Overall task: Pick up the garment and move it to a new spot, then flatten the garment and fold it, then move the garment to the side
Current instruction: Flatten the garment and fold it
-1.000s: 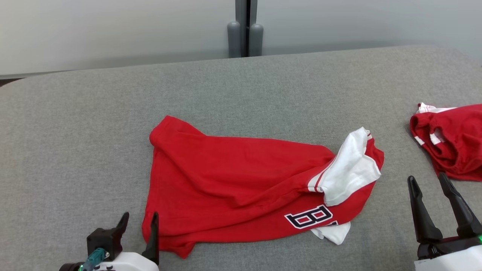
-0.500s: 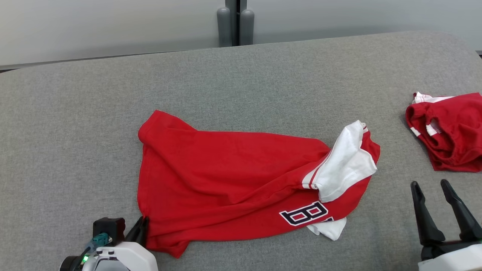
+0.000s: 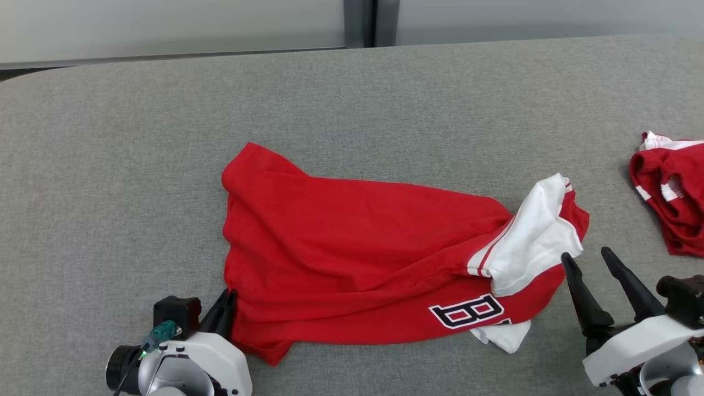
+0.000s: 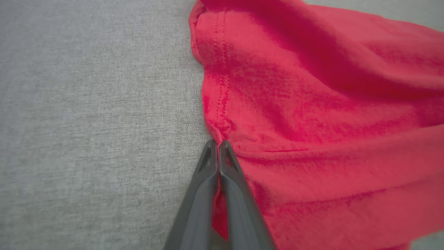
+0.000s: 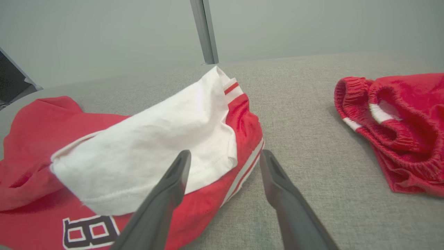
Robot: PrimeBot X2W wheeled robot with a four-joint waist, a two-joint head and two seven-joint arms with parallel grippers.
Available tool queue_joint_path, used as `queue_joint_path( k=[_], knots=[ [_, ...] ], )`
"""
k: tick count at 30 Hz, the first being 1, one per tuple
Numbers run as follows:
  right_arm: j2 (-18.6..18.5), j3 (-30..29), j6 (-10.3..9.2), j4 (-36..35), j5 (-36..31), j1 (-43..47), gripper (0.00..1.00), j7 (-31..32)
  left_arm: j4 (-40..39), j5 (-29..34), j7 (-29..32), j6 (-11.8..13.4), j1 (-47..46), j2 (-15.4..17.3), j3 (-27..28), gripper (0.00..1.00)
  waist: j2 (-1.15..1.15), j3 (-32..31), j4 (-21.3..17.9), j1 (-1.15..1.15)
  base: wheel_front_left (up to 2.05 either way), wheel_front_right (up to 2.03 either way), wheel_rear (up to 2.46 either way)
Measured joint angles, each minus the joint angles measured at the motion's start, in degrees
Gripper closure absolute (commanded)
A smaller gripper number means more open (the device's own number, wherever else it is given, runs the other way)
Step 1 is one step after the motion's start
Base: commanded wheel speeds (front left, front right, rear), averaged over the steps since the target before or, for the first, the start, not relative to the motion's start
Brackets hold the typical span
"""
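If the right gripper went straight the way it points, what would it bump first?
Probably the shirt: its white sleeve and red striped edge lie just ahead of the open right gripper. Depth is hard to judge, so it might skim the edge.

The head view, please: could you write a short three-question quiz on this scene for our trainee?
1. True or false: the left gripper is shut on the hem of the red cotton shirt with white sleeves.
2. The right gripper is: A) open near the shirt; B) shut on a sleeve; C) shut on the shirt's hem.
3. Which dark-outlined letter shows on the shirt?
Key: 1 true; 2 A; 3 B.
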Motion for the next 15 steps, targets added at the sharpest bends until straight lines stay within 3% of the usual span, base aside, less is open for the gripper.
queue_joint_path(
  k=[8, 9, 10, 11, 12, 15],
  knots=[
    [-0.7, 1.5, 0.01, 3.0, 0.3, -2.6, 0.0, -0.2, 1.4, 0.0, -2.1, -0.5, -1.9, -1.0, -0.7, 1.0, 0.0, 1.5, 1.6, 0.0, 0.0, 0.0, 0.0],
    [-0.7, 1.6, 0.01, 3.2, 0.4, -2.6, 0.14, -0.3, 1.5, 0.0, -2.2, -0.5, -2.1, -1.1, -0.7, 1.0, 0.0, 1.6, 1.6, 0.0, 0.0, 0.0, 0.0],
    [-0.7, 1.9, 0.01, 3.4, 0.5, -2.7, 0.55, -0.3, 1.7, 0.0, -2.6, -0.5, -2.2, -1.1, -0.7, 1.0, 0.0, 1.7, 1.5, 0.0, 0.0, 0.0, 0.0],
    [-0.7, 2.1, 0.01, 3.6, 0.5, -3.0, 0.65, -0.3, 1.8, 0.0, -2.9, -0.5, -2.2, -1.1, -0.7, 1.0, 0.0, 1.8, 1.5, 0.0, 0.0, 0.0, 0.0],
    [-0.7, 2.1, 0.01, 3.9, 0.5, -3.3, 1.0, -0.3, 1.9, 0.0, -3.1, -0.5, -2.3, -1.1, -0.7, 1.0, 0.0, 1.9, 1.4, 0.0, 0.0, 0.0, 0.0],
    [-0.9, 2.1, 0.01, 4.3, 0.4, -3.8, 1.0, -0.9, 2.4, 0.0, -3.9, -0.9, -2.9, -1.2, -0.7, 1.0, 0.0, 1.9, 1.7, 0.0, 0.0, 0.0, 0.0]
  ],
)
